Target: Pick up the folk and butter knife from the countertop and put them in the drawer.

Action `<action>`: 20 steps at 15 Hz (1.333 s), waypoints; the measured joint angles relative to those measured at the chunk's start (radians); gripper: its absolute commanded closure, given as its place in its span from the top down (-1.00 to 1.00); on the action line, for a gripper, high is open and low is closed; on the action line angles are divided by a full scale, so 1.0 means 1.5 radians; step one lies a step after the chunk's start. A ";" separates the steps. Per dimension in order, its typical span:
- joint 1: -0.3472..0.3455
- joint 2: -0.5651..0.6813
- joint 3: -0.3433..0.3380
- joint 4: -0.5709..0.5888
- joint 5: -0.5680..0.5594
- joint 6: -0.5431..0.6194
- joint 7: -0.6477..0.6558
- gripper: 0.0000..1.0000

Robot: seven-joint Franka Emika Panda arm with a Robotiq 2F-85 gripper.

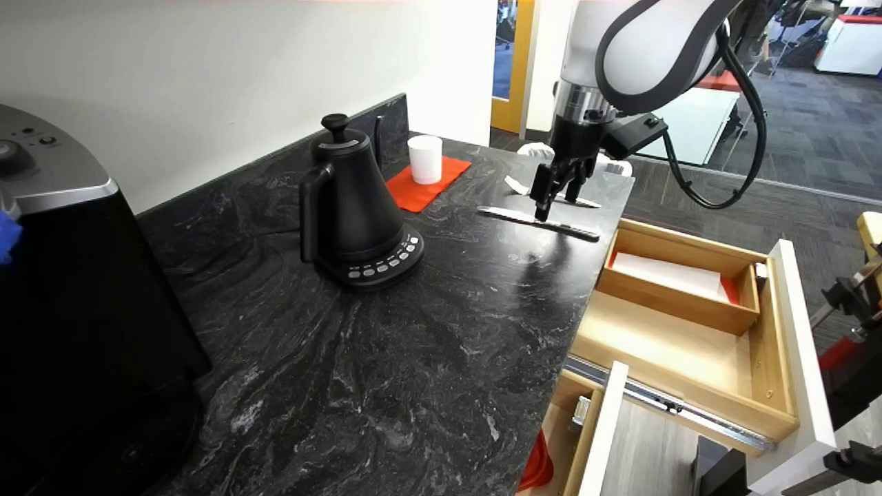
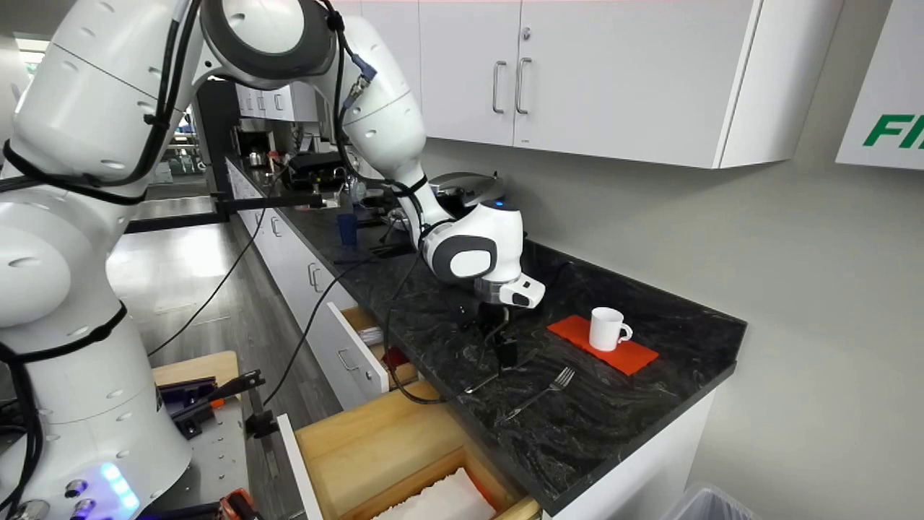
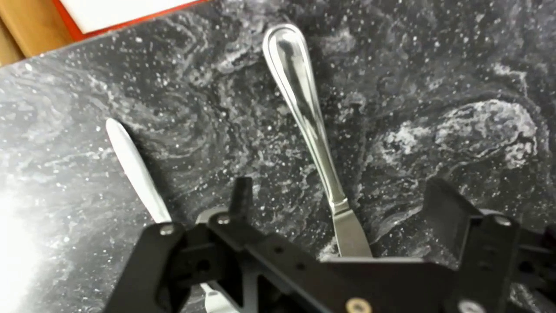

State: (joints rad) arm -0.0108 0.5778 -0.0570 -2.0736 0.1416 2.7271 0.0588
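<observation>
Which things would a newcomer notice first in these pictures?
The white robot arm would probably win, stretched over the dark countertop with its open gripper above the knife. Next come the white mug on a red napkin and the wooden drawer pulled out from under the countertop.

Knife (image 3: 315,141) and fork (image 3: 137,170) partly covered

Low in the wrist view, the jaws' mechanism hides knife tip and mid-fork. In an exterior view, the bottom edge cuts the drawer (image 2: 375,439), the right edge a sign (image 2: 888,94).
</observation>
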 measured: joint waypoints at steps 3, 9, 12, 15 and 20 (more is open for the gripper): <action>0.000 0.003 0.015 -0.008 -0.004 -0.003 -0.006 1.00; -0.003 0.003 0.027 -0.020 -0.022 -0.018 -0.048 1.00; -0.014 0.003 0.029 -0.027 -0.024 -0.025 -0.090 1.00; -0.030 0.003 0.030 -0.029 -0.024 -0.026 -0.116 1.00; -0.045 0.003 0.030 -0.022 -0.026 -0.026 -0.137 1.00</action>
State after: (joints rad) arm -0.0788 0.5820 -0.0126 -2.1063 0.1021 2.6879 -0.1460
